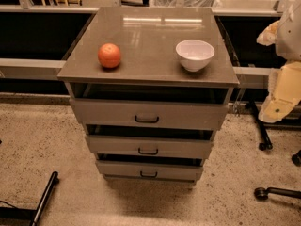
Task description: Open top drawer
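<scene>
The top drawer (146, 113) is the widest grey-taupe front of the three-drawer cabinet, just under the cabinet top (146, 36). Its small dark bracket handle (146, 119) sits at the centre. A dark gap shows between the front and the cabinet top. Two narrower drawers (148, 147) (148, 171) lie below it with like handles. My gripper (281, 95) is a cream-coloured part at the right edge of the view, beside the cabinet and well apart from the handle, touching no drawer.
An orange (109, 55) and a white bowl (194, 54) stand on the cabinet top. Chair casters (262, 146) (261, 193) are on the floor at the right. A black leg (44, 197) lies at the bottom left. A rail (28, 67) runs behind the cabinet.
</scene>
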Tool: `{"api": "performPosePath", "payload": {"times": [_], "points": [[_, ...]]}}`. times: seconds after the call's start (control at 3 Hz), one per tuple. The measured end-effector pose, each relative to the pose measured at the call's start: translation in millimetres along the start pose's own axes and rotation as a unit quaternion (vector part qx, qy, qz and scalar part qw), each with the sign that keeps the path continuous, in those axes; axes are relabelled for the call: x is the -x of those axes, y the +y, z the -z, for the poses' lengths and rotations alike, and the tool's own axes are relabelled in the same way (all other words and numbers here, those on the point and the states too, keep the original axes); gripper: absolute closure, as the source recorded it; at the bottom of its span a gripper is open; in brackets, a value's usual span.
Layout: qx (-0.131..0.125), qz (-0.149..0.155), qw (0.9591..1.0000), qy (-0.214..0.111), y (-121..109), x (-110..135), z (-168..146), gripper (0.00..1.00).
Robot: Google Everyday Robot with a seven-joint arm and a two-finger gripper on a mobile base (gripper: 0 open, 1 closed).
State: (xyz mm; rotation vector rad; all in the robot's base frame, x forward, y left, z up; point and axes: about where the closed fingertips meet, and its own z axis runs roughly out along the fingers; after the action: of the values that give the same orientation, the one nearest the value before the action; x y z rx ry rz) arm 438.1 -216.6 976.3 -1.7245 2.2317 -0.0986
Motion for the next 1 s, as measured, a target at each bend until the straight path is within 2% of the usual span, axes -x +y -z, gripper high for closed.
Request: {"api": "performPosePath", "payload": {"times": [0.33, 0.67, 1.0], "points": [[0.0, 0.0, 1.0, 0.0, 0, 0, 0, 0.05], [0.0, 0.0, 1.0, 0.0, 0, 0, 0, 0.0], [-0.013, 0.026, 0.9996, 0.002, -2, 9, -18, 0.0]]}}
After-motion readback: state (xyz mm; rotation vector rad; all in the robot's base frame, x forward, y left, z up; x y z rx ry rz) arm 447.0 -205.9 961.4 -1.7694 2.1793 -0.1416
